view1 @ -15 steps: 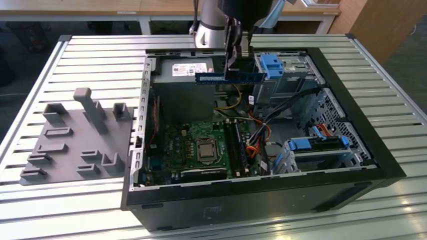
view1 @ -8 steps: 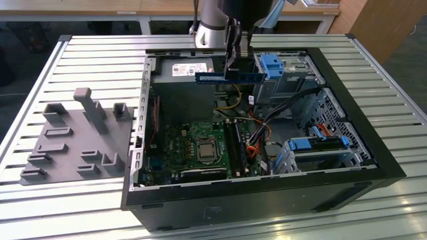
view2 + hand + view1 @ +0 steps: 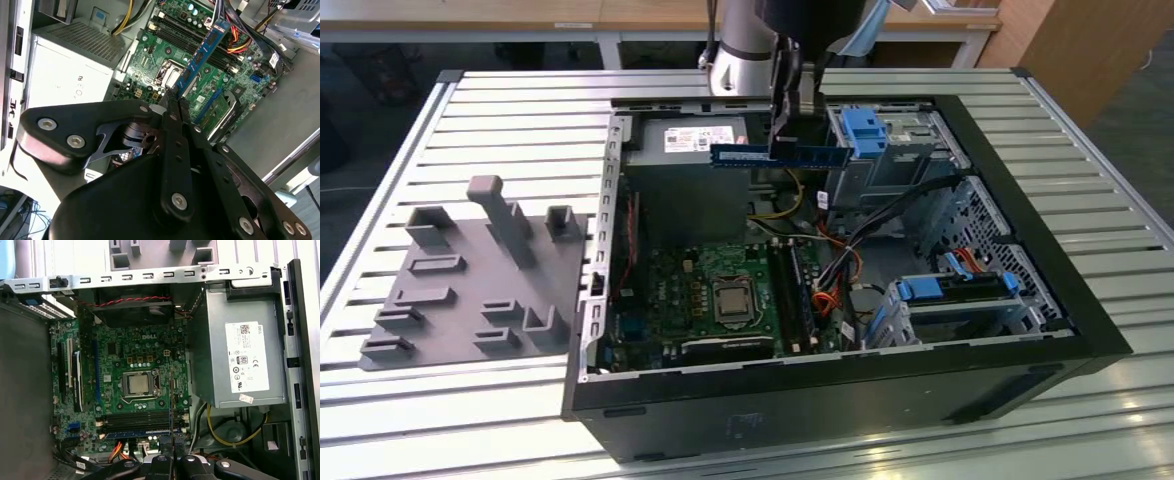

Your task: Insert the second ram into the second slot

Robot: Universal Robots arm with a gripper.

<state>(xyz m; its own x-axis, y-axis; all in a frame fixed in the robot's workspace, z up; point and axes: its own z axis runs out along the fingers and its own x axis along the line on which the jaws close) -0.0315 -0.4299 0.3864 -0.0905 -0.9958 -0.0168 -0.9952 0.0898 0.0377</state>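
Observation:
My gripper (image 3: 785, 130) hangs over the back half of the open computer case (image 3: 1014, 330) and is shut on the second ram (image 3: 781, 154), a long dark-blue stick held level and well above the motherboard (image 3: 707, 300). In the second wrist view the stick (image 3: 206, 49) runs out from between the shut fingers (image 3: 174, 107) over the green board. In the first wrist view it appears edge-on as a thin line (image 3: 171, 405) that crosses the long memory slots (image 3: 135, 420) beside the processor socket (image 3: 138, 384). In the exterior view those slots (image 3: 791, 290) lie below and nearer the front.
A grey power supply (image 3: 687, 140) fills the case's back corner under the stick. Light-blue drive-bay clips (image 3: 867, 128) and metal cages stand on the exterior view's right, with loose cables (image 3: 854, 255) between them and the board. A grey holder plate (image 3: 467, 280) lies outside the case.

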